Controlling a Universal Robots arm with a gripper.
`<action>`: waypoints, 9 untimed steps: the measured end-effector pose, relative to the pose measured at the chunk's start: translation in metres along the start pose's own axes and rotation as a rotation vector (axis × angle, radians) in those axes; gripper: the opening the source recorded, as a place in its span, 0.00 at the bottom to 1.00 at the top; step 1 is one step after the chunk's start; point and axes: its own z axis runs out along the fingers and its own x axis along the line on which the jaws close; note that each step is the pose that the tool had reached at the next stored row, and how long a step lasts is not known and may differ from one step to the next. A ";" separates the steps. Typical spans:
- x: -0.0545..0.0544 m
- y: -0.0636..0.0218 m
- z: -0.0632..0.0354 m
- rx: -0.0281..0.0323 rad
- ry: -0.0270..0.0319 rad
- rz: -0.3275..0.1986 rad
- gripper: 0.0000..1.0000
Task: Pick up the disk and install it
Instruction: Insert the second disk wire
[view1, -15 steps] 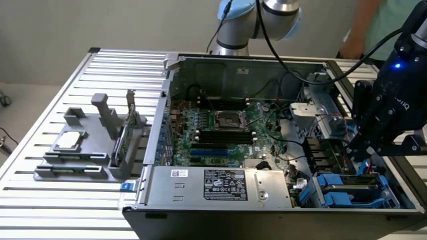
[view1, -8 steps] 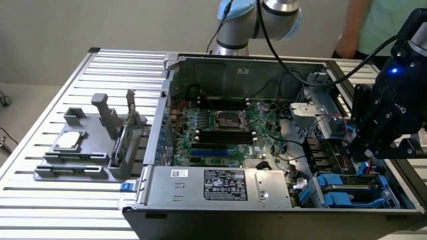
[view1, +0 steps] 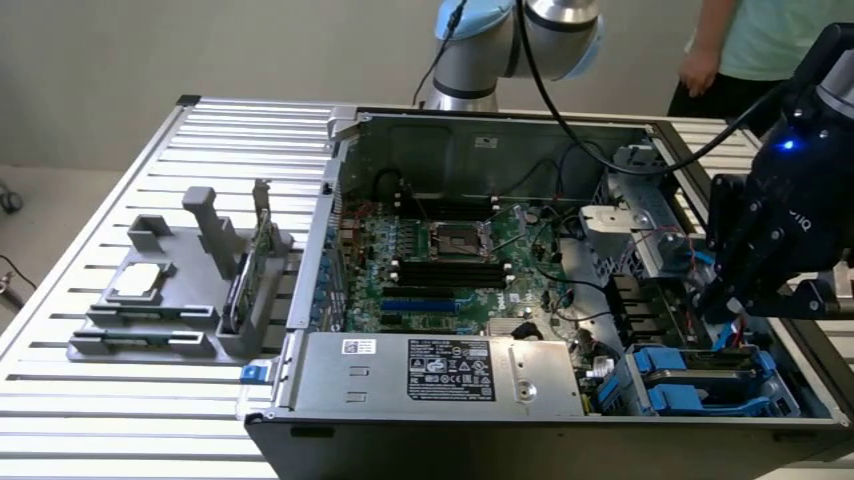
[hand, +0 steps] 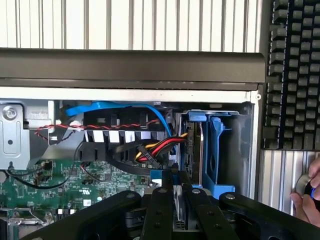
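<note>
One silver-grey metal disk (hand: 178, 210), stiff, heavy, edge-held; black pincer (hand: 176, 200) clamped on it near case's blue-bay corner.

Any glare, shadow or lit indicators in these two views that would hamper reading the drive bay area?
Exterior view: even room light, a blue indicator glows on the gripper, the drive bay beneath it sits in shade. Wrist view: the gripper's fingers are dark silhouettes, the blue drive cage stays readable, the slatted table looks bright but not blown out.
</note>
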 end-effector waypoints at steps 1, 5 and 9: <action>0.000 0.0000 0.0008 0.0001 -0.0003 0.005 0.16; -0.002 -0.0001 0.0056 0.0003 -0.0010 0.017 0.16; -0.008 -0.0002 0.0093 0.0004 -0.0004 0.022 0.16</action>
